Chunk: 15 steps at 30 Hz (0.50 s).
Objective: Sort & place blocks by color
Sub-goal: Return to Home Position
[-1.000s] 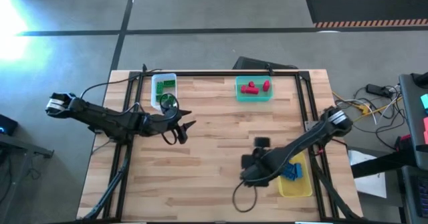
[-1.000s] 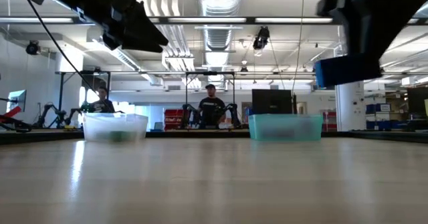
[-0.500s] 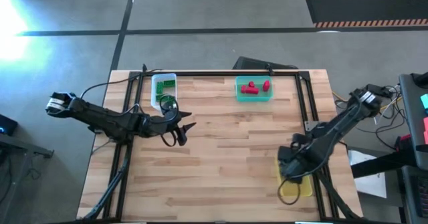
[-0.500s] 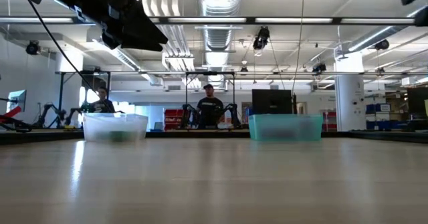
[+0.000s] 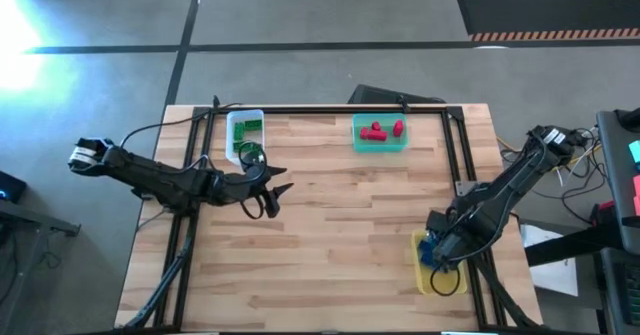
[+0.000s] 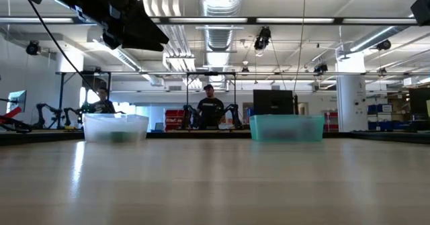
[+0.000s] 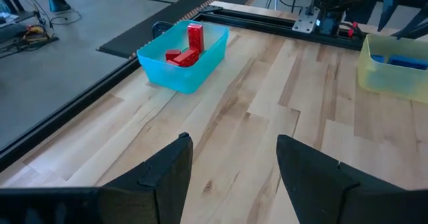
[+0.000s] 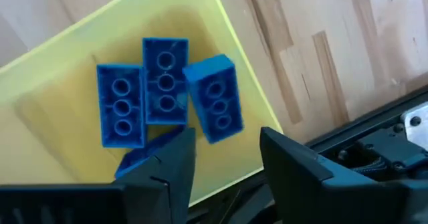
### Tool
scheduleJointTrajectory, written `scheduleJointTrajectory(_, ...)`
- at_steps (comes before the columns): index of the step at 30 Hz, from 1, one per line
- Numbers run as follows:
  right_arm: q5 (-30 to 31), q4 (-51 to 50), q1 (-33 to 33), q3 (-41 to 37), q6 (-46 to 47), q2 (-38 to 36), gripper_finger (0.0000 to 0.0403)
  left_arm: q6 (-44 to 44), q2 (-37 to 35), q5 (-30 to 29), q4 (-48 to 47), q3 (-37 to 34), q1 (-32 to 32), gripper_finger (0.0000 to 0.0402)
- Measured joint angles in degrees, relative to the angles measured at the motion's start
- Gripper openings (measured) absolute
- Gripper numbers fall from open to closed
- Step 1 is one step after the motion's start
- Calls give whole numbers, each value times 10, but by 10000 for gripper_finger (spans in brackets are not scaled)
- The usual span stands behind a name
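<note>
Several blue blocks (image 8: pixel 165 80) lie in the yellow bin (image 8: pixel 237 93) at the table's near right; one of them (image 8: pixel 137 160) shows partly behind a finger. My right gripper (image 8: pixel 227 140) hangs over this bin (image 5: pixel 424 278), pointing down, open, with nothing between its fingers. Red blocks (image 5: pixel 377 130) sit in the teal bin (image 5: pixel 381 145) at the far middle, green blocks (image 5: pixel 247 127) in the clear bin (image 5: pixel 232 140) at the far left. My left gripper (image 5: pixel 272 197) waits open above the table, just near of the clear bin.
Bare wooden tabletop (image 5: pixel 330 235) spreads between the bins. A black metal frame (image 5: pixel 455 155) runs along the table's sides and far edge. The low view shows the clear bin (image 6: pixel 115 127), the teal bin (image 6: pixel 287 127) and people far off in the room behind.
My right gripper has travelled from the middle of the table toward the right edge and now hangs over the yellow bin, its wrist rolled on the way. The blue block it carried past the low view is gone from that view.
</note>
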Motion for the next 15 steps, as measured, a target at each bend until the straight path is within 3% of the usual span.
scheduleJointTrajectory(4,23,1,0,14,2,0,162,2,0,0,0,0,0,201)
scheduleJointTrajectory(6,82,20,0,23,3,0,161,2,0,0,0,0,0,201)
scheduleJointTrajectory(8,180,78,0,27,-31,0,156,3,-1,5,-8,0,-1,201)
scheduleJointTrajectory(12,349,261,-11,12,-211,0,140,40,-10,94,-11,-6,-13,201)
scheduleJointTrajectory(15,378,464,-41,-18,-413,0,125,70,-18,147,-10,-10,-46,201)
